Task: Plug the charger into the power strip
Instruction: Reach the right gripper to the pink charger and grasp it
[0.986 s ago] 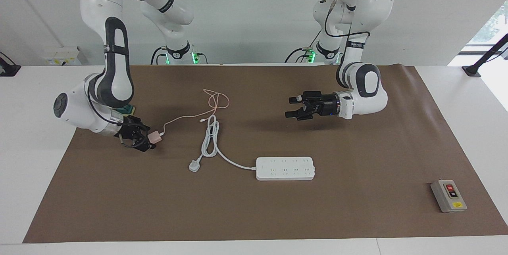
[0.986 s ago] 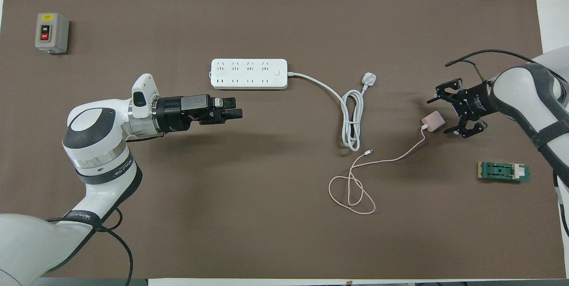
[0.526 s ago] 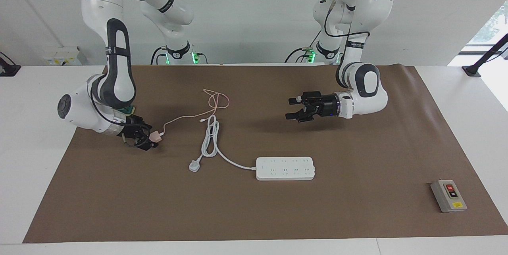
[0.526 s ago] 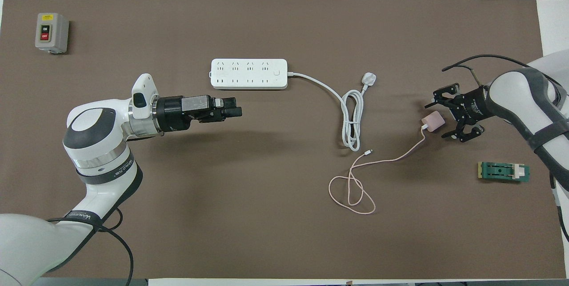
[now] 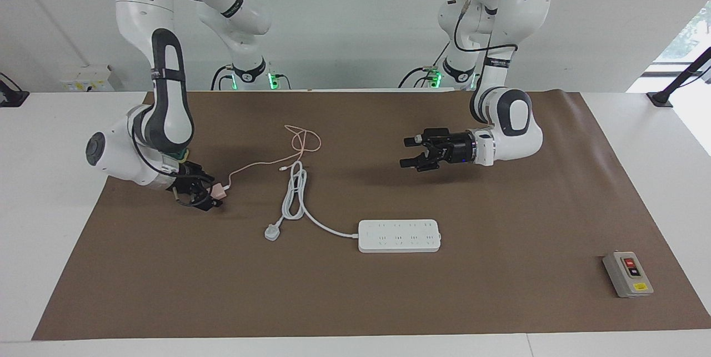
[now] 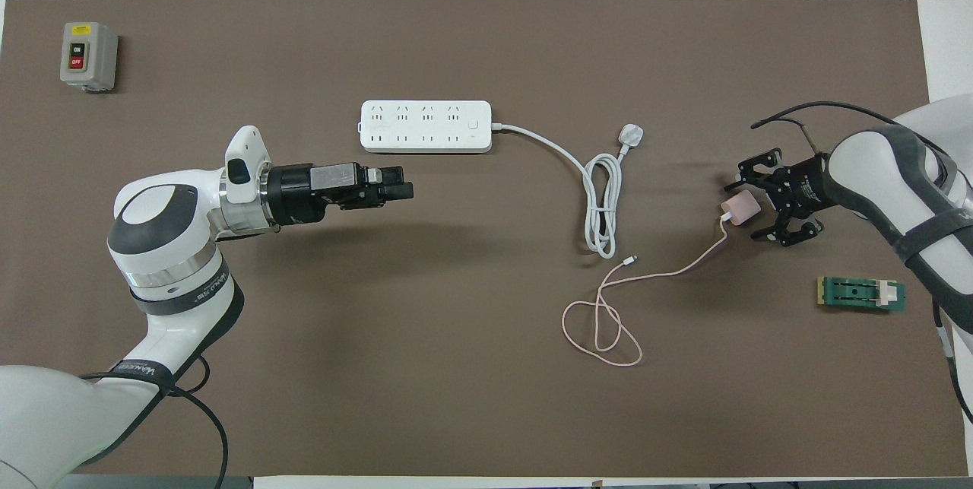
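Observation:
The pale pink charger (image 5: 218, 192) (image 6: 740, 209) lies on the brown mat toward the right arm's end, and its thin pink cable (image 5: 303, 140) (image 6: 600, 322) trails in loops toward the middle. My right gripper (image 5: 209, 194) (image 6: 751, 209) is low at the charger, open, with one finger on each side of the cube. The white power strip (image 5: 399, 235) (image 6: 426, 126) lies flat mid-table, farther from the robots. Its thick cord ends in a white plug (image 5: 271, 231) (image 6: 632, 134). My left gripper (image 5: 408, 151) (image 6: 404, 183) waits open and empty above the mat, short of the strip.
A grey box with red and black buttons (image 5: 627, 273) (image 6: 88, 55) sits at the left arm's end, far from the robots. A small green part (image 6: 861, 293) lies on the mat beside the right arm, nearer to the robots than the charger.
My right gripper has moved in so that the charger sits between its fingers. The charger and cable have barely shifted. The left arm has stayed nearly still.

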{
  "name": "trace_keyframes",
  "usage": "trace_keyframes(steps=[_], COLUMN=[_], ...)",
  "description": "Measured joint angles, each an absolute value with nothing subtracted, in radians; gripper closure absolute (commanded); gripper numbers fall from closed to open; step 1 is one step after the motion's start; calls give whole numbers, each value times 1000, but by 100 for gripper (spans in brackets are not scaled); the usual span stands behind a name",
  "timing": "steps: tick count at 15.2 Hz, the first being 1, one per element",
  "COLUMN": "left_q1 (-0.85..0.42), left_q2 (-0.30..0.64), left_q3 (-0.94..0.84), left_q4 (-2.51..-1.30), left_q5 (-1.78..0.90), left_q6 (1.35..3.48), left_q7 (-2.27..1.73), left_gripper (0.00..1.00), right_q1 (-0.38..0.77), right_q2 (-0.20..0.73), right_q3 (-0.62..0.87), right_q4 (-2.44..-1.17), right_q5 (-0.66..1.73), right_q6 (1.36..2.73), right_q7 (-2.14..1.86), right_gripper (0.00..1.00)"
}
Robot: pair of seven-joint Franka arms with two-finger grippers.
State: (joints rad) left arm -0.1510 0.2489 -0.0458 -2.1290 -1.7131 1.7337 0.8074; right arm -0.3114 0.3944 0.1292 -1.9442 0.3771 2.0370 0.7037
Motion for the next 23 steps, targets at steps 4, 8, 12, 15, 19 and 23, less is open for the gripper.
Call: trace_keyframes(steps=[4,8,12,15,19,23], left_q1=[-151,-151,-150,-150,-150,-150], left_q2=[249,249,249,249,249,249], left_q3=[-45,-39,-38,-38,-38,-38], left_q4=[-2129,-2127,-2127,-2127,-2127,-2124], left_q5=[-1713,-1713,-1713,-1713,-1713,-1713], left_q6=[1734,1734,1734,1734,1734,1734], left_q7=[808,809,809,809,809,809], left_gripper=[0,0,0,0,0,0], right_q1=[-312,-312,-309,-278,-164,-50], right_q2=[387,375,374,355,301,281], right_q3=[129,130,133,138,140,143], right_q4=[-1944,-1944,-1926,-1894,-1869,-1805], right_q5=[377,402,454,491,570,576], right_q6=[2037,2032,2005,1981,1980,1971], right_q7=[704,703,708,791,986,1229], right_gripper=[75,100,100,100,100,100])
